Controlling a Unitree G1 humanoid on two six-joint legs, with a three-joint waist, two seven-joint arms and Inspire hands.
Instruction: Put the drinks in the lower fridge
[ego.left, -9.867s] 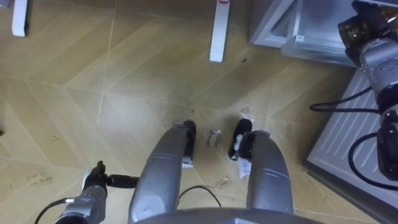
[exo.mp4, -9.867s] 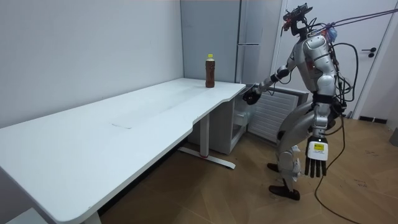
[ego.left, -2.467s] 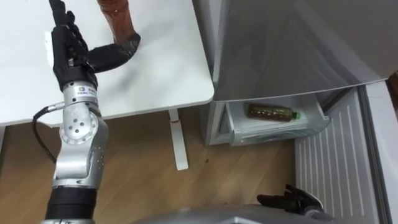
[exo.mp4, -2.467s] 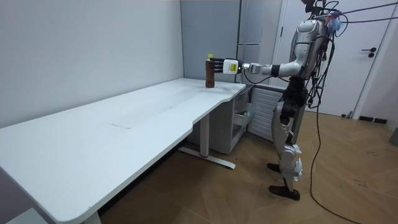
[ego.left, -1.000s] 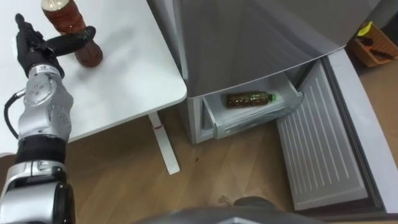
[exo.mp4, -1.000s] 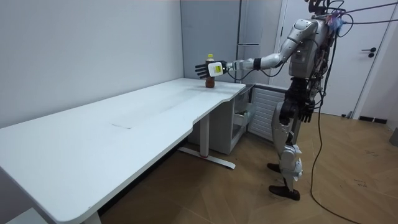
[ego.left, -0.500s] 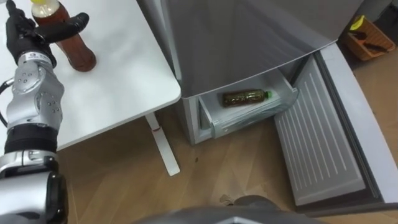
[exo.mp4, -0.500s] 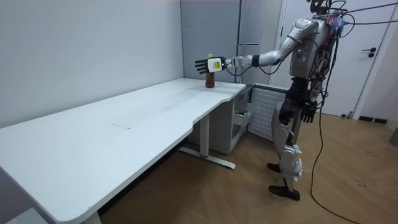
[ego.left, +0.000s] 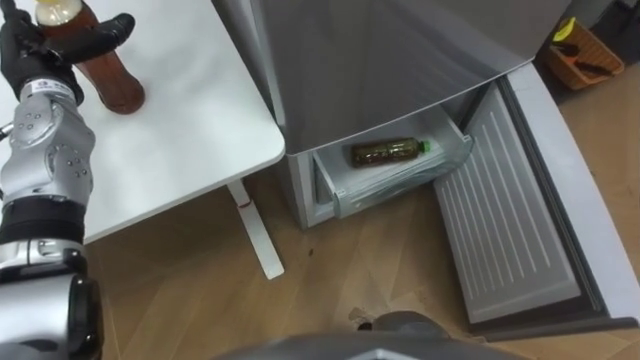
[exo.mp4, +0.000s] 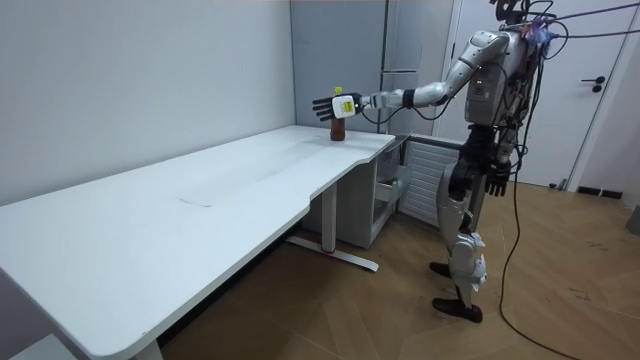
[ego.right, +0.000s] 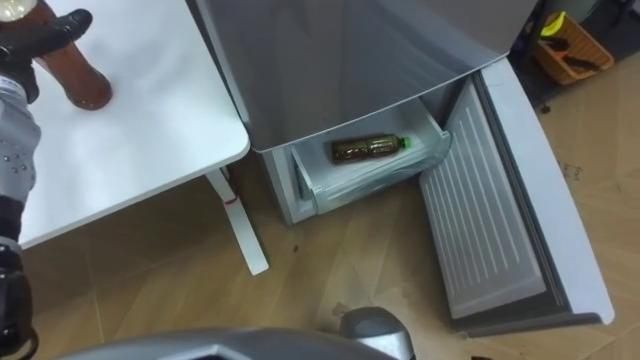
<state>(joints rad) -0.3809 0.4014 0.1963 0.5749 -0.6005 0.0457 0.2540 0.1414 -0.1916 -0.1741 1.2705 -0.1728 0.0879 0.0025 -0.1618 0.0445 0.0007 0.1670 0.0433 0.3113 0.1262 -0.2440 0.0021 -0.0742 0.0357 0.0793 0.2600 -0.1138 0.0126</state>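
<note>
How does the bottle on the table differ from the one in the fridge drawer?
The table bottle stands upright on the table; the drawer bottle lies on its side in the open drawer. The table bottle has a yellow cap, the drawer bottle a green one. The left hand is at the table bottle; nothing touches the drawer bottle. Both hold a dark drink.

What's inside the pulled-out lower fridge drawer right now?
One green-capped bottle lies on its side in the drawer. The drawer's back part runs under the fridge body, so anything there is hidden.
</note>
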